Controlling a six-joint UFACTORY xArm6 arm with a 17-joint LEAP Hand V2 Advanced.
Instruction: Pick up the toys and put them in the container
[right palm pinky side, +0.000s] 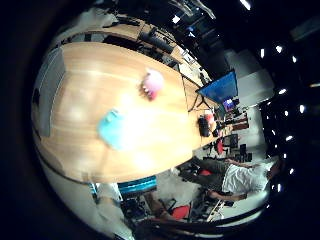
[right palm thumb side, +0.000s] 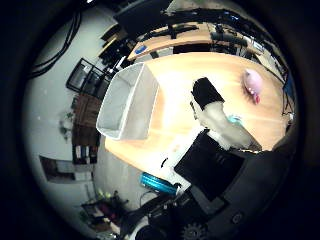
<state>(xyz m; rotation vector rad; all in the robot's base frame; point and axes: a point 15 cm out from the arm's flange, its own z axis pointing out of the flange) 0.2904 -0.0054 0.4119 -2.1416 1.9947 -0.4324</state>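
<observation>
A pink toy (right palm pinky side: 152, 83) and a teal toy (right palm pinky side: 110, 128) lie on a light wooden table (right palm pinky side: 95, 85), seen from high above in the little finger side view. A grey rectangular container (right palm thumb side: 128, 100) stands at one end of the table in the thumb side view. The pink toy (right palm thumb side: 252, 82) also shows there, and a bit of the teal toy (right palm thumb side: 236, 119) peeks out beside my hand (right palm thumb side: 212, 130). My hand is well above the table, with a black finger (right palm thumb side: 206, 95) reaching out relaxed, and it holds nothing.
A monitor (right palm pinky side: 220, 88) and red items (right palm pinky side: 207, 120) stand past the table's far end. A second desk (right palm thumb side: 180, 40) with dark objects lies behind the table. A blue object (right palm thumb side: 157, 183) sits on the floor by the table edge.
</observation>
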